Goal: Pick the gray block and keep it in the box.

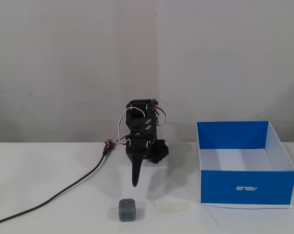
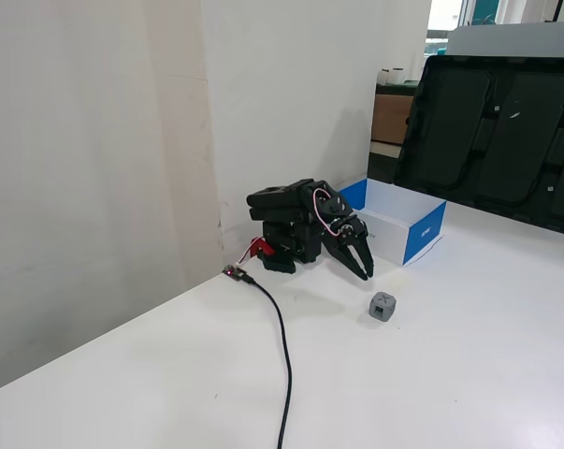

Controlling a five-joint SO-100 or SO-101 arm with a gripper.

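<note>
The gray block is a small dark cube with an X on top, lying on the white table near the front edge; it also shows in the other fixed view. The blue box with a white floor stands open to the right of the arm, and behind it in the other fixed view. My gripper hangs from the folded arm, pointing down at the table, shut and empty. Its tip is a short way behind the block and does not touch it; it also shows in the other fixed view.
A pale strip of tape lies flat between block and box. A black cable runs from the arm's base toward the front left. A wall stands right behind the arm. Large black trays lean at the table's far side.
</note>
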